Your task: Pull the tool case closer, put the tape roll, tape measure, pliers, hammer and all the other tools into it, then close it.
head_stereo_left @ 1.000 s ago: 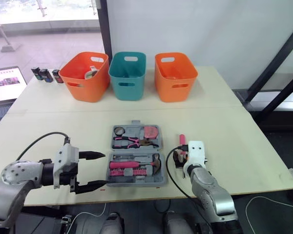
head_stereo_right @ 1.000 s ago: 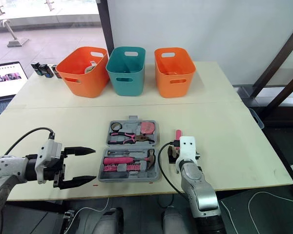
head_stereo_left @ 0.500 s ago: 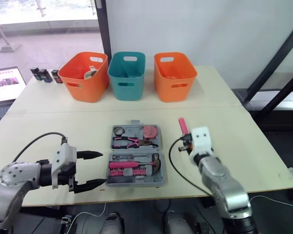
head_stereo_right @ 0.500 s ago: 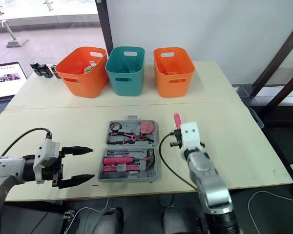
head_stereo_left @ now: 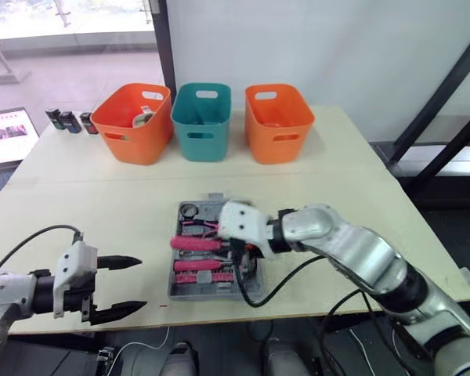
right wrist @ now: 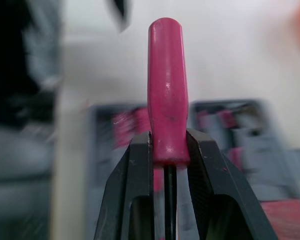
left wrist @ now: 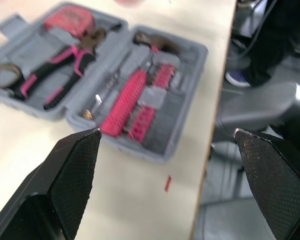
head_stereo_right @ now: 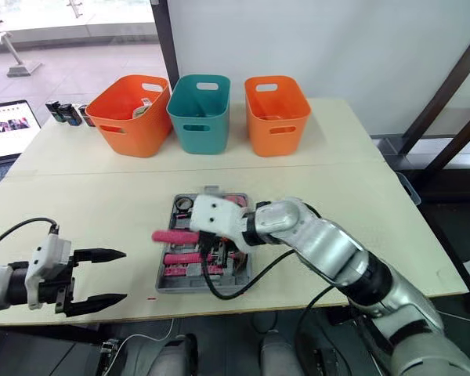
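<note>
Knurling covers the flat black pads point(left wrist: 72, 170) of the left gripper point(head_stereo_left: 142, 282), which is spread wide over the smooth pale table point(head_stereo_left: 86, 204), left of the case. Grey moulded plastic, the case point(left wrist: 187, 100) lies open and flat near the front edge. Its shaped recesses hold pink-gripped pliers point(left wrist: 60, 75), a squarish tape measure point(left wrist: 69, 20) and a hammer point(left wrist: 155, 44). Over its front half the right gripper point(right wrist: 168, 145) is clamped on a screwdriver point(right wrist: 167, 95), whose glossy, round-ended pink handle points left. Across the far side stand three tapered plastic bins: orange point(head_stereo_left: 135, 125), teal point(head_stereo_left: 202, 125), orange point(head_stereo_left: 278, 125).
</note>
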Robot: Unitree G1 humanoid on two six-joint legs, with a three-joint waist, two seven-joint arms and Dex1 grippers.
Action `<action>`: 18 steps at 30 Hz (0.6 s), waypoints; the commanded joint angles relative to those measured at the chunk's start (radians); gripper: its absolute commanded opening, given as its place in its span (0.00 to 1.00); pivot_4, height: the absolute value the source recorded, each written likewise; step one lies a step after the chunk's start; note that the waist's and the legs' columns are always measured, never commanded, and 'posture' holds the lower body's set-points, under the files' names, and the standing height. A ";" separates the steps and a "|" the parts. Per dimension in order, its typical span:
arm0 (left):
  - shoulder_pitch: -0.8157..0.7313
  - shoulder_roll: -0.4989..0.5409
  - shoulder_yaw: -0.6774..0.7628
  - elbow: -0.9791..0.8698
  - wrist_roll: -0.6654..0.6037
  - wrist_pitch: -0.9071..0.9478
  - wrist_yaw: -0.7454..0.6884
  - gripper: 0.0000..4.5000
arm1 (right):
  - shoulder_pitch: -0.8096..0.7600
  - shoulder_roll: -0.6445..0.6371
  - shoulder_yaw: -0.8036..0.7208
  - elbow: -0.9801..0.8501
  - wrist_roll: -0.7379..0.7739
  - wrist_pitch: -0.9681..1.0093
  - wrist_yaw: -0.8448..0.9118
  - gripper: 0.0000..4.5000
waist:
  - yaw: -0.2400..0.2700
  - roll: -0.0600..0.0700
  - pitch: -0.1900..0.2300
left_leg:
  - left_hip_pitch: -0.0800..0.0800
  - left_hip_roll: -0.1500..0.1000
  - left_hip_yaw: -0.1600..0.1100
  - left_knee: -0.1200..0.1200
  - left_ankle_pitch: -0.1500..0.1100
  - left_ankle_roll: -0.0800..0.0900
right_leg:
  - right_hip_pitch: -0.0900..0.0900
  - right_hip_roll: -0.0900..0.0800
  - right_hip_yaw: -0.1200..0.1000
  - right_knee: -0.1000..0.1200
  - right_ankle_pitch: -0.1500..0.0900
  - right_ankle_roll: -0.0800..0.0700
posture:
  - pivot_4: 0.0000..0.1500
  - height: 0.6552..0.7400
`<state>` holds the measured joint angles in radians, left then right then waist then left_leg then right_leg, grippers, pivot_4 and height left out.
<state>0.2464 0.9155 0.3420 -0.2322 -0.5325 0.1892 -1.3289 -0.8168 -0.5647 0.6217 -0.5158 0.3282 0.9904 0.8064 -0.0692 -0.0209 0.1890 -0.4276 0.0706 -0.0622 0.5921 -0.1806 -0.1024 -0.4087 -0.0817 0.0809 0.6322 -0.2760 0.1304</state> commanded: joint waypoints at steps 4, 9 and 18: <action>0.087 0.037 0.092 -0.033 -0.003 -0.022 -0.047 1.00 | -0.106 0.131 0.164 0.069 -0.035 0.169 -0.031 0.09 | 0.002 0.000 0.000 | 0.000 0.000 0.000 -0.002 0.000 0.000 | -0.002 0.000 0.000 0.001 0.000 0.000 | 1.00 1.00; 0.148 0.042 0.134 -0.060 -0.004 -0.021 -0.065 1.00 | -0.138 0.192 0.232 0.130 -0.064 0.225 -0.066 0.09 | 0.000 0.000 0.000 | -0.001 0.000 0.000 -0.001 0.000 0.000 | -0.003 0.000 0.000 0.001 0.000 0.000 | 1.00 1.00; 0.160 0.043 0.152 -0.085 -0.006 -0.003 -0.061 1.00 | -0.123 0.212 0.291 0.192 -0.101 0.215 -0.086 0.09 | -0.001 0.000 0.000 | -0.001 0.000 0.000 -0.001 0.000 0.000 | -0.003 0.000 0.000 0.001 0.000 0.000 | 1.00 1.00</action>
<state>0.4083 0.9449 0.4585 -0.2963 -0.5317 0.1876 -1.3909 -0.9375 -0.3639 0.9122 -0.3101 0.2372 1.2226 0.7227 -0.0697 -0.0212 0.1889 -0.4290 0.0708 -0.0620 0.5906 -0.1807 -0.1027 -0.4121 -0.0814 0.0806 0.6331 -0.2757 0.1301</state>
